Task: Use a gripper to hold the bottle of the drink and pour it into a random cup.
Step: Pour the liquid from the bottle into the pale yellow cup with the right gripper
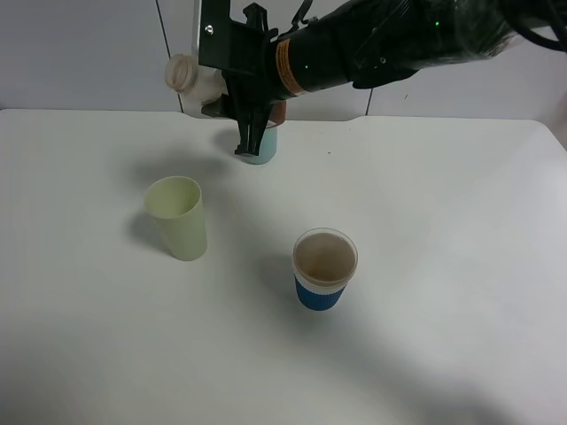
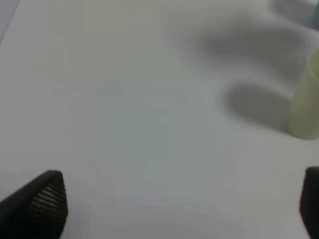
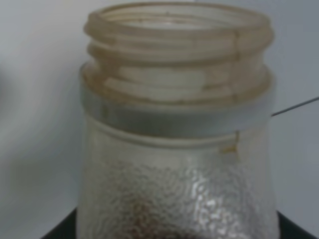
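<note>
So, the white table [image 1: 443, 336] has plenty of bare room all round the pale yellow-green cup [image 1: 177, 217], which stands well in from every edge. Beyond that cup and up in the air, the right gripper [image 1: 232, 88] is clamped on the bottle of the drink [image 1: 188, 75]. The bottle is tipped over with its open mouth looking short of the cup's rim, though I can't be sure. I'd say grasp and lift are done, with lining up and pouring left. A clear cup with blue sleeve [image 1: 324, 270] sits near the cup, and a teal tumbler [image 1: 262, 152] stands beyond it under the arm. Near the cup, the left gripper [image 2: 179, 204] hangs spread wide, empty.
</note>
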Robot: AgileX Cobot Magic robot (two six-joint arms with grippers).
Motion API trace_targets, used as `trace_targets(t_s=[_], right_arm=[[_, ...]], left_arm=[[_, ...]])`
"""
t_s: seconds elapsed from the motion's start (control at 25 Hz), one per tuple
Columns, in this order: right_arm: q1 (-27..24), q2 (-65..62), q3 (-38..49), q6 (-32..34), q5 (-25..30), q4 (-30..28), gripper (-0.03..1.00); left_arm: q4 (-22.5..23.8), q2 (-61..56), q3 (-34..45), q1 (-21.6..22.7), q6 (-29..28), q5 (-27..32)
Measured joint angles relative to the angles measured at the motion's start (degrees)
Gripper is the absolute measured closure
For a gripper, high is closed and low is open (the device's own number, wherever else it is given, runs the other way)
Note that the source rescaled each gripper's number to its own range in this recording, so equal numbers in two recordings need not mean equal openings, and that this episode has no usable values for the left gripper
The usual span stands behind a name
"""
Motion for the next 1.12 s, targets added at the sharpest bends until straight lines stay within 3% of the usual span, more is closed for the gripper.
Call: trace_targets(t_s=[0.44, 0.92, 1.12], right_arm=[[2.53, 3.63, -4.17, -2.6, 1.7, 1.21, 0.93], [3.17, 4.27, -4.93, -15.0, 1.77, 1.26, 0.93], [3.69, 4.27, -4.93, -16.58, 1.64, 1.26, 0.93]], left_arm=[[0.0, 0.0, 0.0, 0.0, 0.0, 0.0], [0.01, 0.0, 0.0, 0.0, 0.0, 0.0], [0.01, 0.0, 0.0, 0.0, 0.0, 0.0]])
